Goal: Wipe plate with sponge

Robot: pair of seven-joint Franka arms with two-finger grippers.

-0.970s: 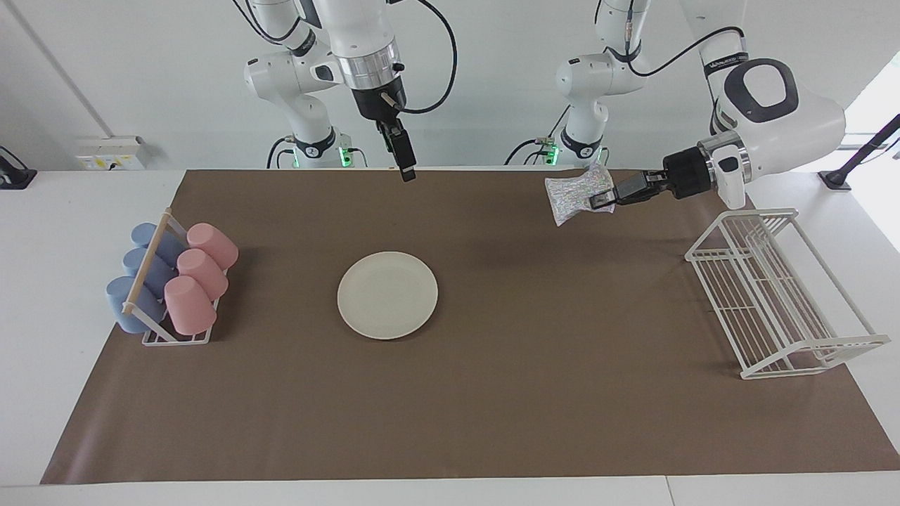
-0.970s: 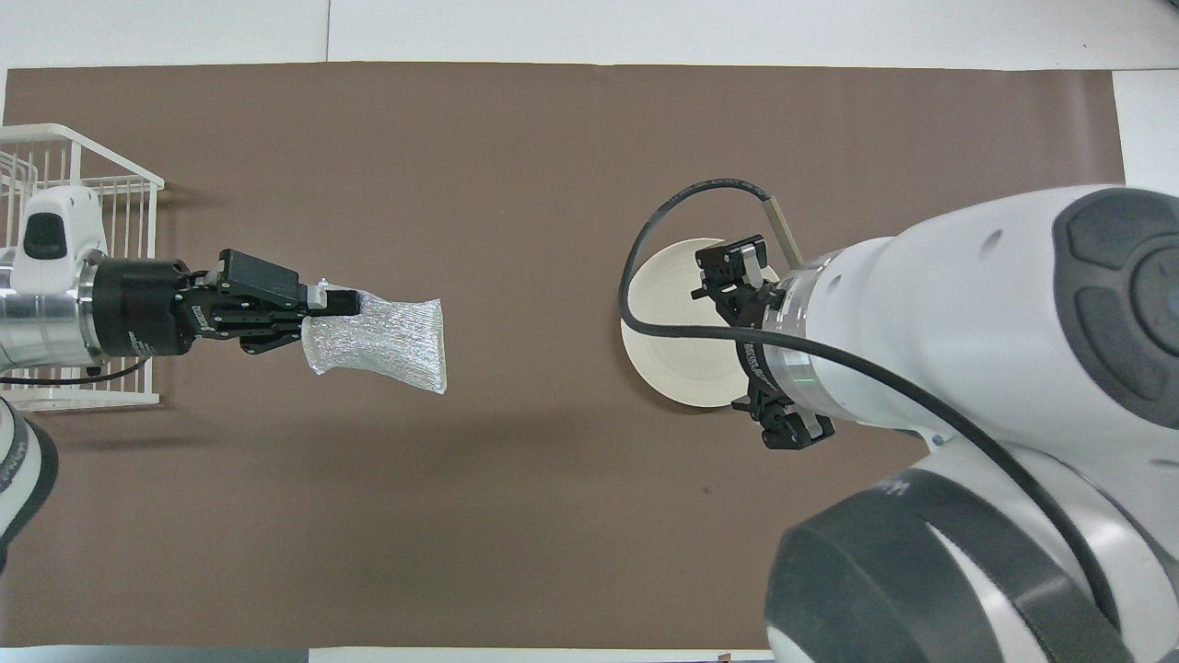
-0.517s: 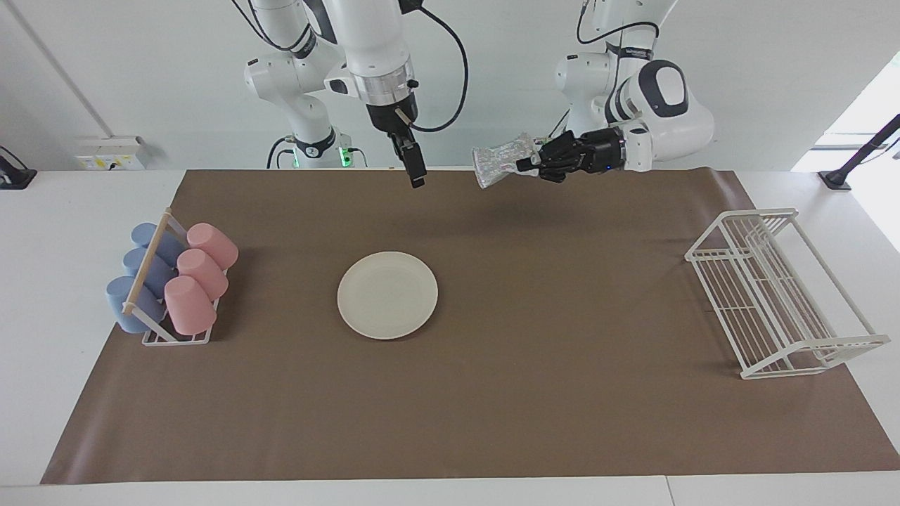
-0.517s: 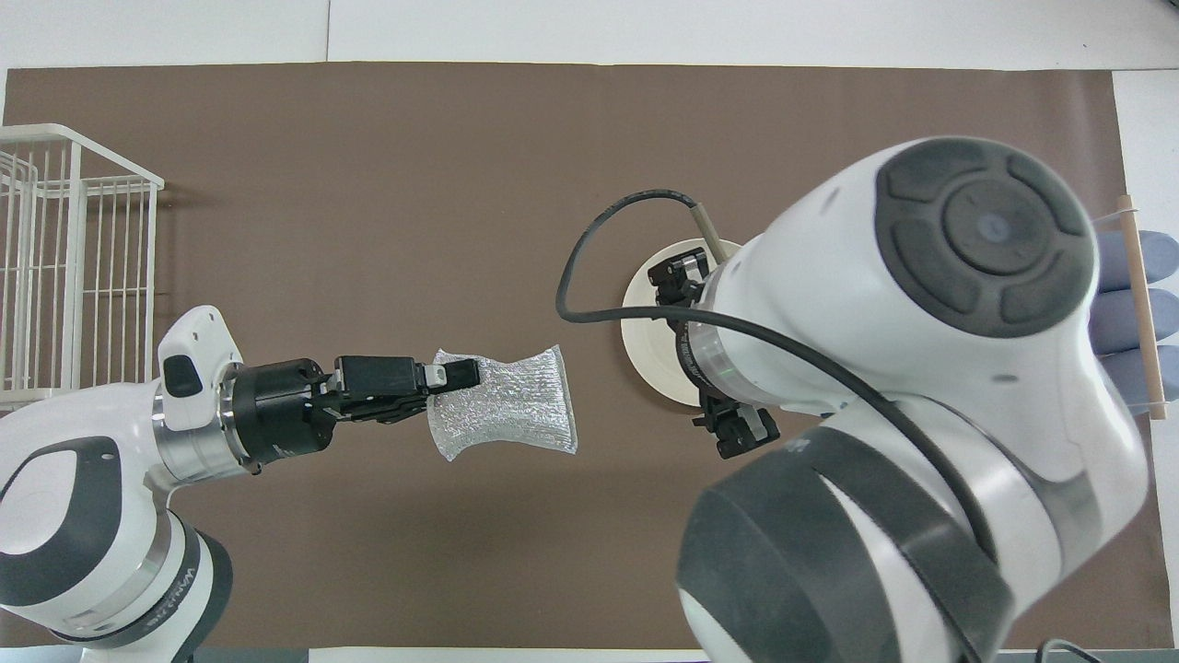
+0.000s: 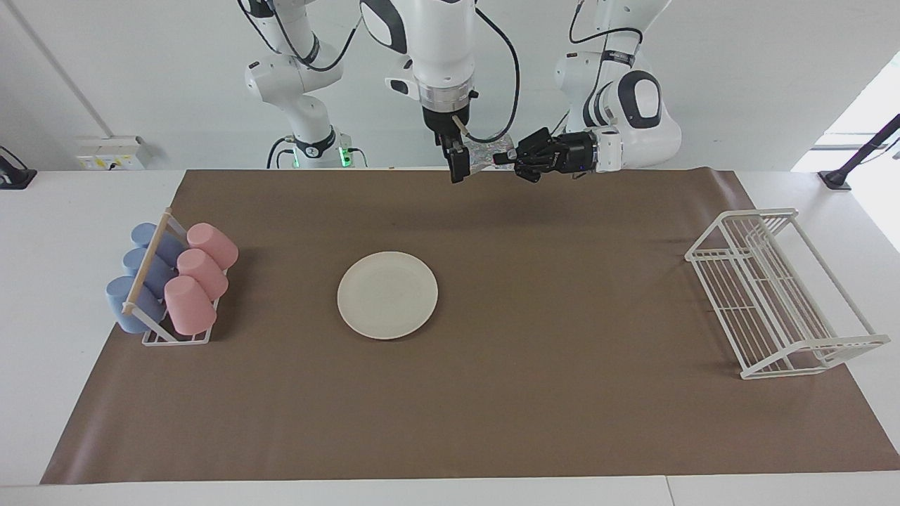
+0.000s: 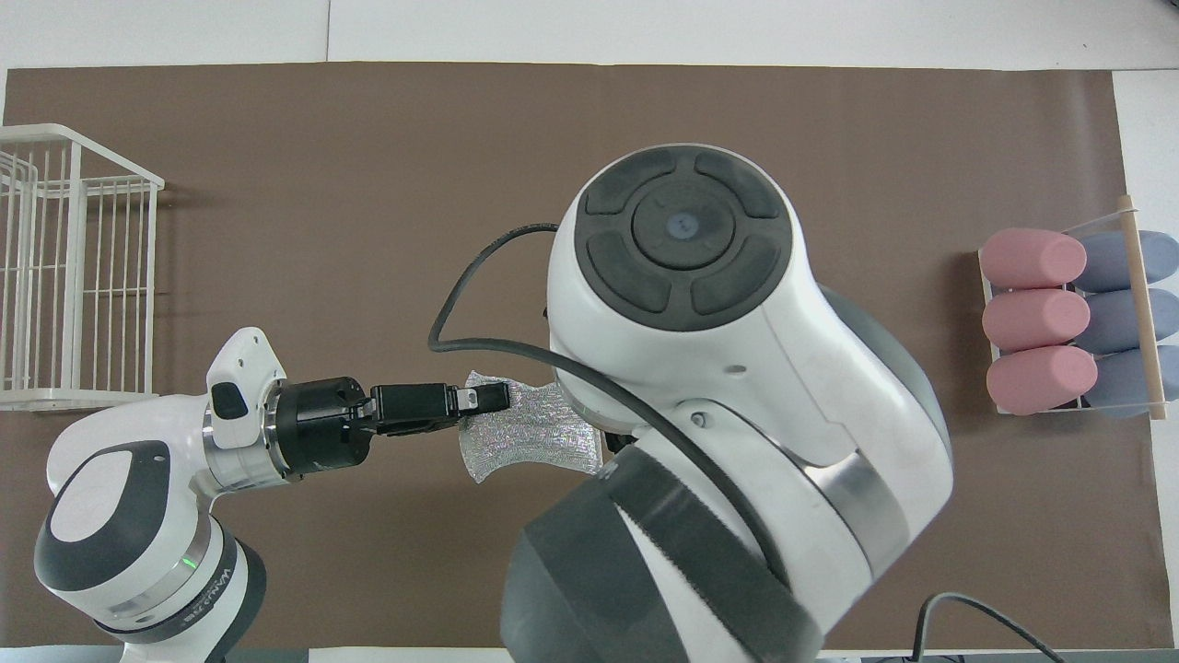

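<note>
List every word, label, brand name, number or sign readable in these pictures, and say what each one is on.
No text reads clearly enough to quote.
Left arm: small grey lettering on the dark band of its joint in the overhead view, too blurred to read.
Left arm, facing view: a faint dark mark on the link above its elbow, too small to read.
Plate, sponge, cups, wire rack: no print visible.

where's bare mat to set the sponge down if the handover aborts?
Widest bare mat: between plate and wire rack. Also the whole strip farther from the robots than the plate. A narrower gap lies between plate and cup rack. Crowded: the robots' edge, where left gripper holds the sponge at the open right gripper.
</note>
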